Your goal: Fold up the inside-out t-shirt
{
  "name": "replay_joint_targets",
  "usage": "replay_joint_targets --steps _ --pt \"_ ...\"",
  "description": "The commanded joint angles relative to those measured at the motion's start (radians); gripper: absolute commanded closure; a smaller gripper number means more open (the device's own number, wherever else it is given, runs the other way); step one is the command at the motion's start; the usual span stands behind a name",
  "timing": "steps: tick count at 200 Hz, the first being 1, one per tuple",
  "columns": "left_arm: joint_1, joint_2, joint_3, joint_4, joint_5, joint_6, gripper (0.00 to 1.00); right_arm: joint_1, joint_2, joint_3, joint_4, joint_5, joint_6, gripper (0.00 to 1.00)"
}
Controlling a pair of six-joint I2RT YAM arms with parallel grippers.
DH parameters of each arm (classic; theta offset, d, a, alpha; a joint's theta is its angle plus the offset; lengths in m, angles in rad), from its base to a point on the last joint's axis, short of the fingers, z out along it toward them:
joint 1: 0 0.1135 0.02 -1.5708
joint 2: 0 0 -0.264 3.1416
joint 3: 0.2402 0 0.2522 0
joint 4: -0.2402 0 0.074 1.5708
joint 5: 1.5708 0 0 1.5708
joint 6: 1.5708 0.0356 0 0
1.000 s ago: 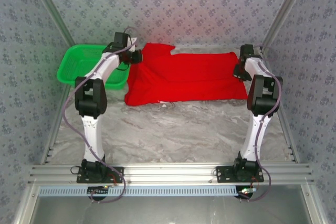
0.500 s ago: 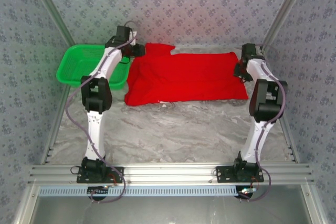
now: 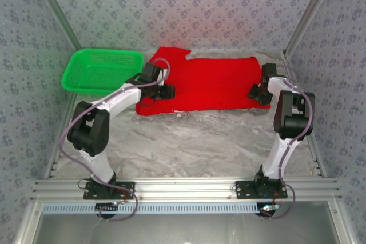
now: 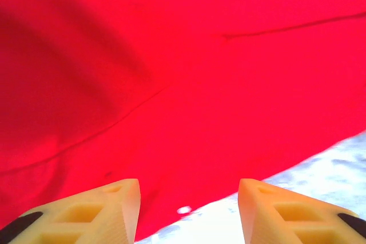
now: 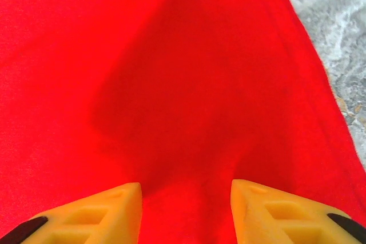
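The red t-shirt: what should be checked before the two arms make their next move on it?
1. The left gripper is open, nothing pinched: ok.
2. The right gripper is open above the cloth: ok.
3. The t-shirt lies spread on the table: ok.
4. Its near edge shows between the left fingers: ok.
5. Which side faces up: cannot tell, all plain red.
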Motion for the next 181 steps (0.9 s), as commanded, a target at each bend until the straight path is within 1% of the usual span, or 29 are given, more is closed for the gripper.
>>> replay_joint_targets --steps 1,27,56,73,78,92,100,130,135,155,168,177,181 --pt "0.061 0.035 -0.060 0.044 -0.085 -0.014 0.53 -0.018 0.016 0.018 -0.033 0.017 0.021 0.54" --pt "0.072 0.041 -0.109 0.024 -0.103 0.020 0.54 -0.036 0.018 -0.009 -0.074 0.032 0.017 0.54" --pt "0.071 -0.001 -0.232 -0.001 -0.117 0.016 0.54 -0.052 -0.008 -0.075 -0.129 0.079 0.015 0.54" --pt "0.064 -0.068 -0.340 -0.011 -0.116 -0.009 0.54 -0.046 -0.050 -0.116 -0.147 0.112 0.018 0.55" --pt "0.060 -0.090 -0.373 -0.012 -0.115 -0.019 0.54 -0.043 -0.069 -0.165 -0.148 0.120 0.020 0.55" --pt "0.044 -0.152 -0.458 -0.034 -0.115 -0.049 0.54 -0.034 -0.128 -0.228 -0.156 0.157 0.027 0.55" --pt "0.027 -0.184 -0.499 -0.050 -0.116 -0.066 0.54 -0.028 -0.160 -0.259 -0.160 0.183 0.039 0.54" --pt "-0.043 -0.320 -0.612 -0.109 -0.116 -0.145 0.54 0.019 -0.272 -0.389 -0.184 0.221 0.075 0.54" --pt "-0.052 -0.346 -0.617 -0.116 -0.114 -0.155 0.54 0.025 -0.299 -0.397 -0.204 0.201 0.076 0.54" --pt "-0.058 -0.432 -0.570 -0.139 -0.128 -0.141 0.52 0.054 -0.417 -0.406 -0.187 0.254 0.087 0.54" --pt "-0.053 -0.458 -0.498 -0.133 -0.144 -0.107 0.51 0.087 -0.472 -0.371 -0.173 0.233 0.061 0.53" --pt "-0.046 -0.455 -0.448 -0.108 -0.147 -0.087 0.50 0.136 -0.503 -0.344 -0.143 0.192 0.028 0.52" --pt "-0.042 -0.448 -0.429 -0.090 -0.145 -0.076 0.47 0.161 -0.512 -0.334 -0.123 0.169 0.011 0.52"
